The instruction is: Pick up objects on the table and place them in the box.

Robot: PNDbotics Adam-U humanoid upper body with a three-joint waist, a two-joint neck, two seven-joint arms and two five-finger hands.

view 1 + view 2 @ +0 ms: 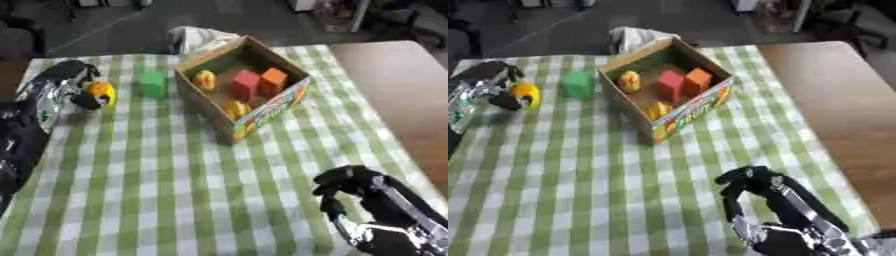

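Observation:
A cardboard box (270, 103) stands open on the green checked cloth, holding a red block (245, 84), an orange block (274, 79) and two yellow things (204, 79). To the left of the box a green block (152, 83) lies on the cloth. Further left, my left hand (68, 82) has its fingers curled round a yellow-orange object (103, 93). My right hand (346, 187) hovers near the lower right corner with its fingers curled and nothing in them.
A white crumpled thing (197, 37) lies just behind the box. Bare brown tabletop (398, 85) runs along the right of the cloth. Chairs and floor show beyond the far edge.

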